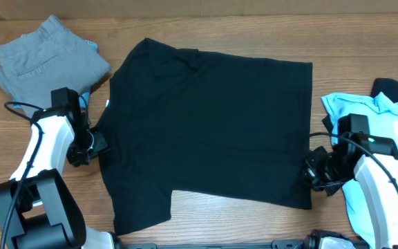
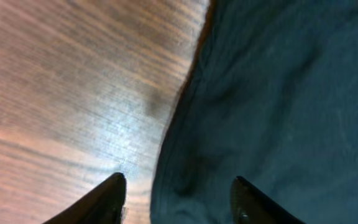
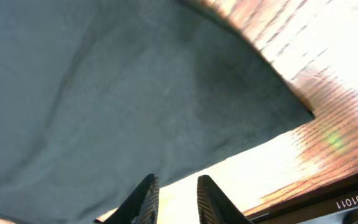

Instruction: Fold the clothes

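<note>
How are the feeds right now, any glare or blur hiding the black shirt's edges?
Overhead: sharp and evenly lit, though the black T-shirt reads as one dark mass, creases barely showing. Left wrist: soft focus, a pale glare patch on the table, shirt edge traceable. Right wrist: table blown out to white at right, wood grain smeared; shirt corner clear.

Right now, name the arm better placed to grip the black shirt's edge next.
Probably left: the left gripper stands about half open astride the black T-shirt's edge. The right gripper is at the hem too, but its jaws stand much narrower.
</note>
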Robot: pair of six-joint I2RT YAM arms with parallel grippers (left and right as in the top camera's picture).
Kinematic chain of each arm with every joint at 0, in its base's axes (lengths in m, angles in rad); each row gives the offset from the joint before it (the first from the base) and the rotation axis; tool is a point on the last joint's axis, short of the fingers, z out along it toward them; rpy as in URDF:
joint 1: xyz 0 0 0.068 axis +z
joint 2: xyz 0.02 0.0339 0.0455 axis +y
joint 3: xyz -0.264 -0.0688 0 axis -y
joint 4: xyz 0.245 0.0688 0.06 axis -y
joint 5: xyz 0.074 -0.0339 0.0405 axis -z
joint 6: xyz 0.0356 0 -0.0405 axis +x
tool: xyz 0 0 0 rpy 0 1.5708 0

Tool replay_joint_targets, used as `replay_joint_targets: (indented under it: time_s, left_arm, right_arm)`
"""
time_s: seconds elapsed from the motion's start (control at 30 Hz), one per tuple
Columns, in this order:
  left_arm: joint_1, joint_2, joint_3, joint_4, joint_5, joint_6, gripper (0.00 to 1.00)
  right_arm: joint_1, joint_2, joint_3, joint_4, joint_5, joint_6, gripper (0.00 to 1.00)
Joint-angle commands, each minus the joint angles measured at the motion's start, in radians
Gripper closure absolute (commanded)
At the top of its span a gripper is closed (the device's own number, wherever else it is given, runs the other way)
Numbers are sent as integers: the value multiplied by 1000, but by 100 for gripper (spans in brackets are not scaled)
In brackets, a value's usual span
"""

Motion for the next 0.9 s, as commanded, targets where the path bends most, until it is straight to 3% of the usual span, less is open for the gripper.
replay_joint_targets:
  time_s: [0.0,0.23,0.87]
  left_arm:
    - [6,6,-22,26,4,-13,46]
    - [8,6,-58,59,13,-14,48]
    - [8,6,-59,-132,91,-9,47]
  right_arm:
    - [-32,-15,8,-2,-3,2,74]
    - [-43,-15,-32,-5,0,2,72]
    - [-43,-15,-77,16,12,3,67]
